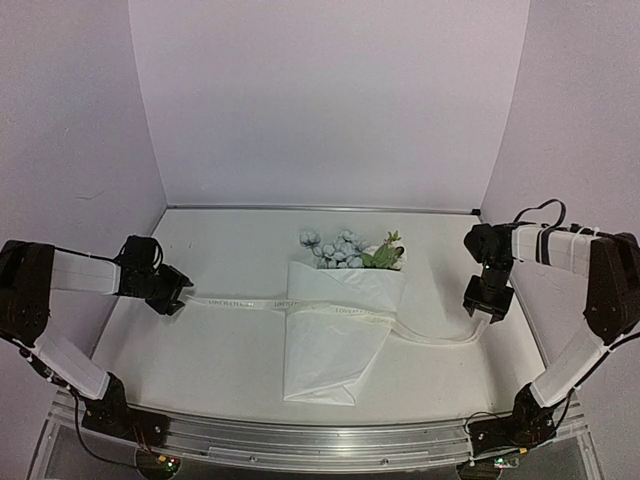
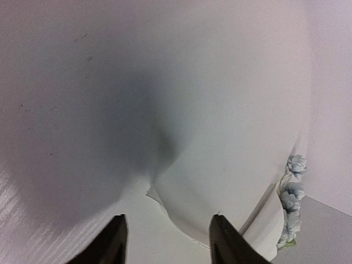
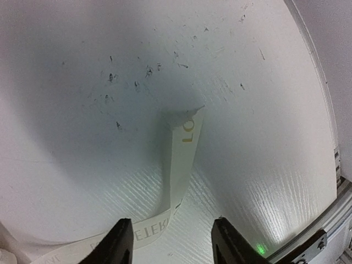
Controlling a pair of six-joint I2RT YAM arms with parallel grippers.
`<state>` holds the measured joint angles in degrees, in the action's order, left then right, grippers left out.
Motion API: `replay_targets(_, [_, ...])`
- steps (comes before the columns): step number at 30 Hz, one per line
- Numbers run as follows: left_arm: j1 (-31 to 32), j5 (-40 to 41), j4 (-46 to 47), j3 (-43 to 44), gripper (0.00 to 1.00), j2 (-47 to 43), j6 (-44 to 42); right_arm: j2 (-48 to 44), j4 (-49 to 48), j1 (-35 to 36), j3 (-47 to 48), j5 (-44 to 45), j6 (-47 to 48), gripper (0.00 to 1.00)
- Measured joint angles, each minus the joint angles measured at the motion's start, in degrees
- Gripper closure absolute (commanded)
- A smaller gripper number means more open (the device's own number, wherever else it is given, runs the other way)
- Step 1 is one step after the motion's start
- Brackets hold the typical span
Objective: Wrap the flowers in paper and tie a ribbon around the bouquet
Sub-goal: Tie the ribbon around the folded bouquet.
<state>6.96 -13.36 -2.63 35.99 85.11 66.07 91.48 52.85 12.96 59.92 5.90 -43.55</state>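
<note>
Bouquet [image 1: 325,352] lying on the table [image 1: 200,360] — ribbon [image 1: 240,302] laid across its middle.
Left gripper [image 1: 174,300] and right gripper [image 1: 489,311] both part-open, holding nothing.

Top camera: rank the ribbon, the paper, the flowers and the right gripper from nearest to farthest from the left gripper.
1. ribbon: its end lies right beside the left gripper, on the left.
2. paper: in the middle, under the ribbon.
3. flowers: poking out of the paper's far end, middle back.
4. right gripper: far right side.
</note>
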Motion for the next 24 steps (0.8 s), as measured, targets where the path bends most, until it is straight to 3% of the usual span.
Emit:
replay_targets(6, [4.8,2.0,-0.7,0.0,0.16,-6.6,5.2,-5.0,0.1,1.9,0.0,-0.6,1.0,0.28])
replay_targets(14, [24.5,8.1,7.4,-3.8,0.14,-7.9,22.1,-10.0,0.1,7.9,0.0,-0.5,1.8,0.22])
replay_targets(19, [32.3,12.0,16.7,-4.0,0.16,-1.5,31.6,-12.7,-0.1,10.6,-0.3,-0.3,2.0,0.21])
replay_targets(24, [36.1,13.7,24.6,-3.1,0.20,7.3,38.5,-15.2,-0.9,12.9,-1.6,-0.2,1.9,0.21])
